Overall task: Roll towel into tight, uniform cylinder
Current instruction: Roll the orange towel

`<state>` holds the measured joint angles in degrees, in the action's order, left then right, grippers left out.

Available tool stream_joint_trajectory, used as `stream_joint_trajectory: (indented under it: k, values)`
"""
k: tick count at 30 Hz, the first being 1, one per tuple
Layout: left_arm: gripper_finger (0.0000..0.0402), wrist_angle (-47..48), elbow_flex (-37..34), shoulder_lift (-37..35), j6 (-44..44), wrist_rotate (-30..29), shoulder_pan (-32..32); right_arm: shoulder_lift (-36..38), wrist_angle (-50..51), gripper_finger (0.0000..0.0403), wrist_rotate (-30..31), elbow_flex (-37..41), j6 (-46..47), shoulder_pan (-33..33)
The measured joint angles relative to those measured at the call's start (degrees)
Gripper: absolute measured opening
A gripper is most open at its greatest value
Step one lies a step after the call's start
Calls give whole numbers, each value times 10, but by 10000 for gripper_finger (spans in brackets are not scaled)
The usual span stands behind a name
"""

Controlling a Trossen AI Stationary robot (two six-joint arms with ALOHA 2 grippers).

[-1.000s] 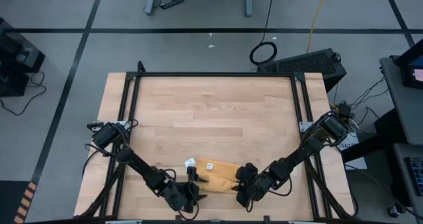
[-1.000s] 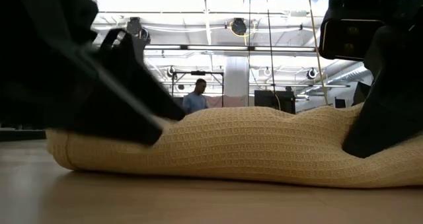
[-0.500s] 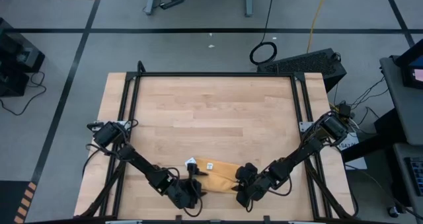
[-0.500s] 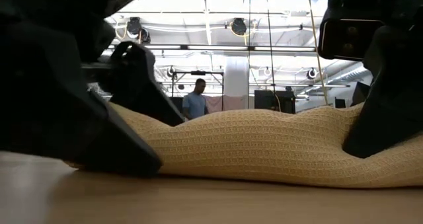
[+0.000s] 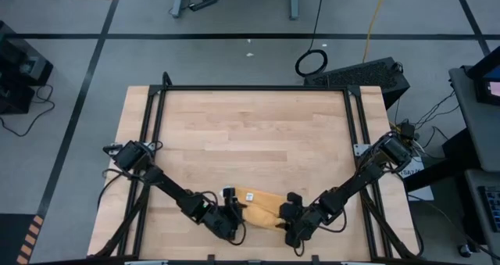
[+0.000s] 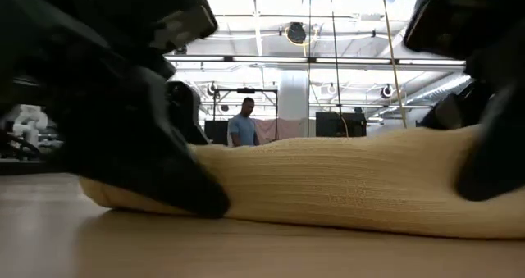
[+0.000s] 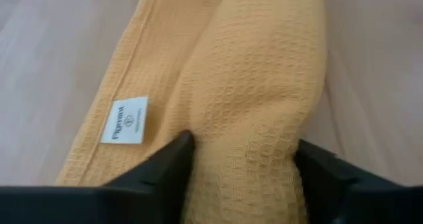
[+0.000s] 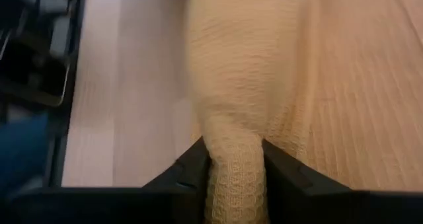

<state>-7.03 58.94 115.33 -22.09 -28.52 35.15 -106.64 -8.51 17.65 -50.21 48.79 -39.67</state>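
So I've got the towel (image 5: 261, 206) sitting close to the front edge of the tabletop (image 5: 250, 132), roughly at the middle of that edge, lying as a long, lumpy roll running left to right. It's mustard-yellow waffle cloth, and in the low view it reads as a thick, uneven sausage flat on the wood, fatter toward the right end.

My left gripper (image 5: 231, 218) is at the left end of the roll. Through the left wrist view both dark fingers (image 7: 165, 168) sit on either side of the bundled fold with the cloth bulging up between them, so it's closing on the towel. The little white label (image 7: 125, 120) lies on the flatter layer just beside that fold, facing up.

My right gripper (image 5: 291, 220) is at the right end. In the right wrist view its fingers (image 8: 192, 164) pinch a narrow ridge of the towel, squeezed thin between them, with the wider cloth spreading out past it. So that one's clamped on the towel.

Both arms reach in from the side rails of the table, angled inward toward the front middle. A person (image 6: 244, 127) stands far back in the room.
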Motion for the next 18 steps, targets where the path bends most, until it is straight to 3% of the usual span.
stream_joint_trajectory:
  k: [6, 9, 14, 18]
  values:
    - [89, -3, 0, 0, -12, 22, -13, 47, 23, 183, 2, 1, -117, -24]
    - [47, -5, 0, -1, -45, 38, -21, 70, 52, 238, 38, 1, -135, -49]
    - [46, -12, 1, -3, -140, 120, -47, 86, 73, 313, 143, 1, -162, -113]
    - [71, -35, 1, -2, -180, 207, -70, 77, 71, 339, 240, 0, -226, -165]
